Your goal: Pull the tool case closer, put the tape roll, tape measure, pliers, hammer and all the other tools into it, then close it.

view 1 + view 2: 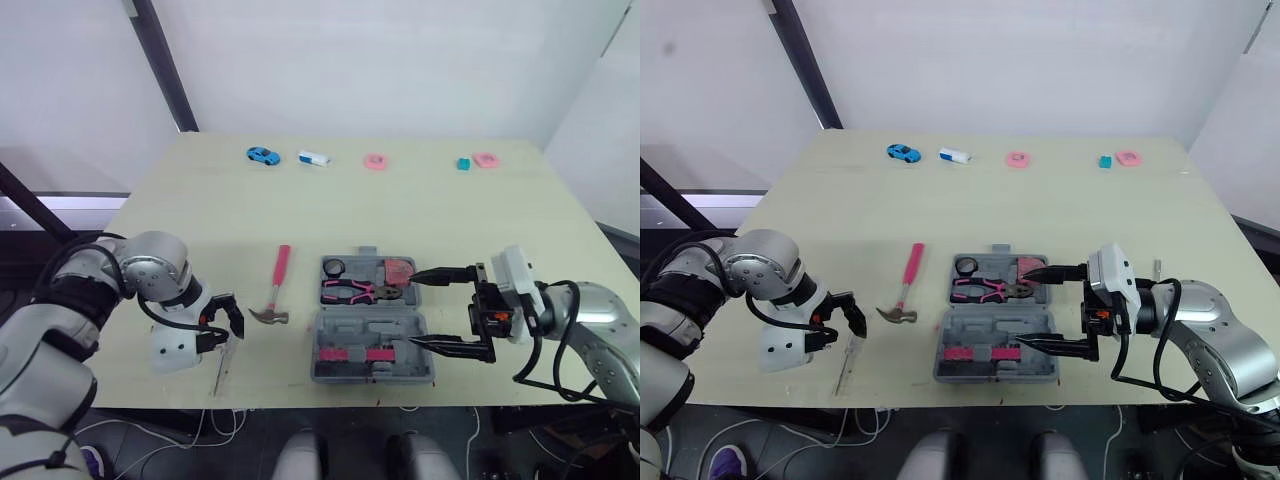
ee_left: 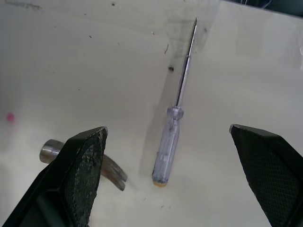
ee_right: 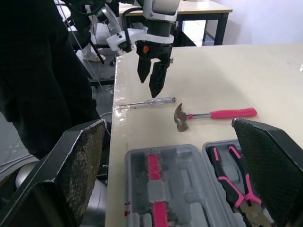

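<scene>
Grey plastic tool case (image 1: 340, 328) lies open near the front edge of the table (image 1: 450, 220), both halves flat. We see the pink-handled pliers (image 1: 350, 291) lying in the far half. A black ring, which we take for the tape roll (image 1: 335, 266), sits in that half's left corner, and a pink block (image 1: 398, 270) that we cannot identify sits in its right corner. The hammer (image 1: 278, 280) lies on the table just left of the case, its pink handle pointing away from the robot and its head towards the front edge. A clear-handled screwdriver (image 2: 174, 112) lies left of the hammer head, near the front edge. The left hand (image 1: 228, 315) hovers over the screwdriver, fingers spread and grasping nothing. The right hand (image 1: 415, 308) is at the case's right side, fingers wide apart and empty, one tip over the far half and the other over the near half. Along the far edge we note a blue toy car (image 1: 263, 155) and two pink pieces (image 1: 375, 161)
</scene>
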Motion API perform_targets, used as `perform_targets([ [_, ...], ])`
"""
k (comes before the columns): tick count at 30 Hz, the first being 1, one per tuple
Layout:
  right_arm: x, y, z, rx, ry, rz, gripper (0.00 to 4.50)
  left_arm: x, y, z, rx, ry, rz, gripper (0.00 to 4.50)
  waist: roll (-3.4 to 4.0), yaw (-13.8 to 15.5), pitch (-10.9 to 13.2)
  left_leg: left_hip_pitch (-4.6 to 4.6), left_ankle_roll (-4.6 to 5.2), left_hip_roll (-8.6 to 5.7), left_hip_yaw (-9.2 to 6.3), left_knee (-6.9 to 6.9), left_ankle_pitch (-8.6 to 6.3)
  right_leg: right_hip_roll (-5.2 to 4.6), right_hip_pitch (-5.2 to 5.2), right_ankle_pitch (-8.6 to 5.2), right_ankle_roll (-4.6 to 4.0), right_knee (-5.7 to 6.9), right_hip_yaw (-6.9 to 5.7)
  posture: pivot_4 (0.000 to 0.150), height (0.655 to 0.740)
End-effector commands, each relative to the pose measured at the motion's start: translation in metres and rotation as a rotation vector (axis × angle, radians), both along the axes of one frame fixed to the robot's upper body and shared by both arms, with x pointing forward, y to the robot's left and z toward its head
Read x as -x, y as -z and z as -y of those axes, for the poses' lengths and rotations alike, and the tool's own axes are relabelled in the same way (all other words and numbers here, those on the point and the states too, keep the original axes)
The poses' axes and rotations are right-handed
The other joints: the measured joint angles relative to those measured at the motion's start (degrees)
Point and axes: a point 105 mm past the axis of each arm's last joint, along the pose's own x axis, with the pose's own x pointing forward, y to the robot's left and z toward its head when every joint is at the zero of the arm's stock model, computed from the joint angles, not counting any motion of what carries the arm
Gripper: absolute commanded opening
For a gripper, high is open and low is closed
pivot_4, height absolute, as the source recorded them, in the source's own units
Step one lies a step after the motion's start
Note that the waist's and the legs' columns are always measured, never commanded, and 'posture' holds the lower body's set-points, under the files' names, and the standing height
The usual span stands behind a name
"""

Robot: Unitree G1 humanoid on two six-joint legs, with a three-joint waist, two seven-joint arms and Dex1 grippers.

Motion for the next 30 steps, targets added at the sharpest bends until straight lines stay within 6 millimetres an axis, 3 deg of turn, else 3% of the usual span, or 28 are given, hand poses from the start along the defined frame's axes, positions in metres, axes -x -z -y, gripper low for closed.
perform_targets([
  [1,0.003,-0.005,-0.001,0.003,-0.014,0.028,4.5,-0.003,0.005,0.0,-0.011,0.02,0.005,4.4,0.0,0.0,0.0,0.0,0.01,0.0,0.0,0.0,0.0,0.0,0.0,0.0,0.0,0.0,0.0,0.15,0.74],
  [7,0.003,-0.006,-0.001,0.004,-0.003,0.033,4.5,-0.005,0.02,0.001,-0.003,-0.006,-0.006,4.4,-0.02,-0.1,0.0,0.0,0.01,0.0,0.0,0.0,-0.01,0.01,0.0,0.01,0.01,0.01,0.0,0.15,0.74],
  [8,0.003,-0.006,-0.001,0.004,-0.002,0.035,4.5,-0.006,0.022,0.001,-0.003,-0.019,-0.004,4.19,-0.02,-0.1,0.0,0.0,0.01,0.0,0.0,0.0,-0.01,0.01,0.0,0.01,0.01,0.01,0.0,0.15,0.74],
  [11,0.003,-0.007,-0.001,0.004,0.002,0.038,4.5,-0.005,0.026,-0.004,-0.026,-0.03,-0.006,3.11,-0.03,-0.1,0.0,-0.01,0.01,0.0,0.0,0.0,-0.01,0.0,0.0,0.01,0.01,0.01,0.0,0.15,0.74],
  [17,0.002,-0.007,0.0,0.006,0.01,0.041,4.5,-0.002,0.036,-0.007,0.0,-0.065,-0.007,0.07,-0.02,-0.1,0.0,0.0,0.02,0.0,0.0,0.0,-0.01,0.0,0.0,0.02,0.01,0.03,0.0,0.15,0.74],
  [24,0.001,-0.006,0.001,0.005,0.019,0.042,4.5,0.003,0.018,-0.02,0.034,-0.117,0.027,0.02,-0.03,-0.3,0.0,0.05,0.02,0.02,0.01,-0.01,-0.01,0.01,0.02,0.02,0.01,0.06,0.0,0.15,0.74],
  [30,-0.002,-0.006,0.0,-0.001,0.025,0.049,4.5,0.014,-0.004,-0.03,0.094,-0.327,0.049,0.02,-0.03,-0.3,0.0,0.05,0.02,0.03,0.02,0.0,-0.01,-0.02,0.02,0.02,0.01,0.07,0.01,0.15,0.74],
])
